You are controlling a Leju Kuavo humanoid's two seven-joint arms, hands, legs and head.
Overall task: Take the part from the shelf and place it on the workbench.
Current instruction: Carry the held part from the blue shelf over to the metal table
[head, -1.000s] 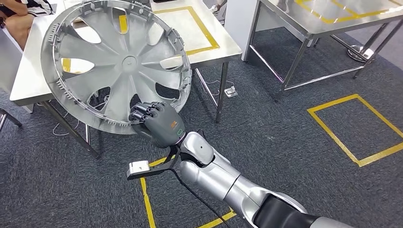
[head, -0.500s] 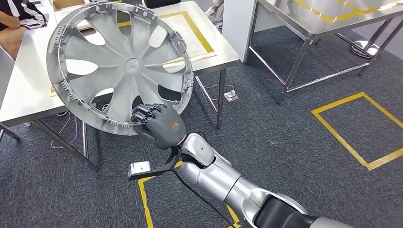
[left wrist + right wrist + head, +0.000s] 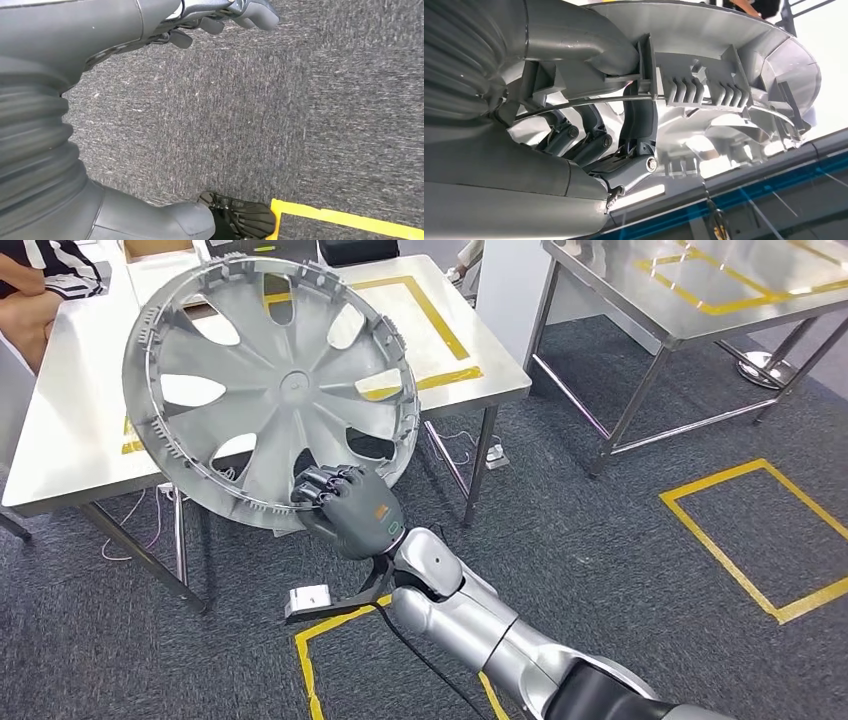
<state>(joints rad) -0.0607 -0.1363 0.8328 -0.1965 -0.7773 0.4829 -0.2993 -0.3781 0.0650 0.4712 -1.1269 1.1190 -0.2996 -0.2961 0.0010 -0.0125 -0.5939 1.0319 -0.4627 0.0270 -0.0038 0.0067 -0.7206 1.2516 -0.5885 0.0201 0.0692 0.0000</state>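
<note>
A: What is the right robot hand (image 3: 345, 510) doing?

B: It is gripping the wheel cover (image 3: 270, 390) at its near rim. The dark fingers (image 3: 322, 480) are curling through one of the openings between the spokes, and in the right wrist view the thumb (image 3: 584, 42) is pressing on the ribbed rim of the wheel cover (image 3: 704, 85) from the other side.

A: And where is the wheel cover sitting?

B: It is not resting on anything. The silver arm (image 3: 480, 625) is reaching in from the near right and holding it tilted in the air, its back face with the clips turned toward the camera. It is hanging over the near edge of the left counter (image 3: 70, 430), covering part of the yellow tape outline (image 3: 430, 315) on that steel top.

A: What about the left robot hand (image 3: 100, 30)?

B: It is hanging over the dark grey carpet (image 3: 250, 115) with nothing in it. Its fingertips (image 3: 250, 12) are lying loosely apart, so it looks released.

A: Anything else around?

B: A second steel counter (image 3: 700, 290), also marked with yellow tape, is standing at the far right. A yellow square (image 3: 760, 530) is taped on the carpet to the right, and a person's arm (image 3: 35, 285) is showing at the far left corner.
</note>
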